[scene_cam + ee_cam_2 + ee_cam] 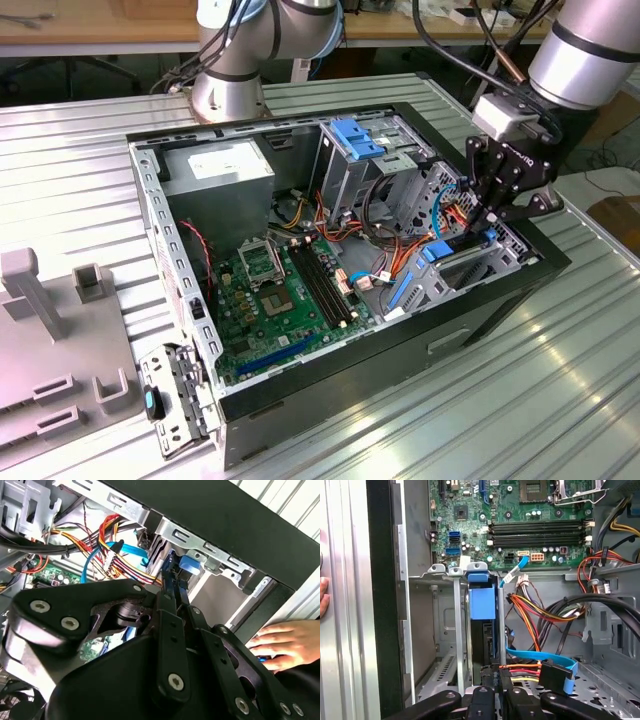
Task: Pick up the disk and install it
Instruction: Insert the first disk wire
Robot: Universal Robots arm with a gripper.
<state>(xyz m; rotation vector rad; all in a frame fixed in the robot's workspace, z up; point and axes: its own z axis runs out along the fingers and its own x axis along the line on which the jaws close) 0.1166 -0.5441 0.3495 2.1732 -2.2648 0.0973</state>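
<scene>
The disk (485,640) stands on edge in the drive bay at the case's front corner, a dark body between grey metal rails with a blue plastic carrier tab (482,602) at its far end. Its blue carrier also shows in the exterior view (437,252) and in the second wrist view (188,565). My gripper (491,222) hangs over this bay with the fingers nearly closed, the tips (496,671) holding something thin at the disk's near end. The fingers (170,587) taper to a point next to the blue carrier. Whether the tips touch the disk is hidden.
The open computer case (500,300) lies on a ribbed metal table, with the green motherboard (270,290), a grey power-supply box (215,170) and a blue-topped cage (355,140). Coloured cables and a blue flat cable (535,656) crowd the bay. A person's hand (282,640) rests outside the case wall.
</scene>
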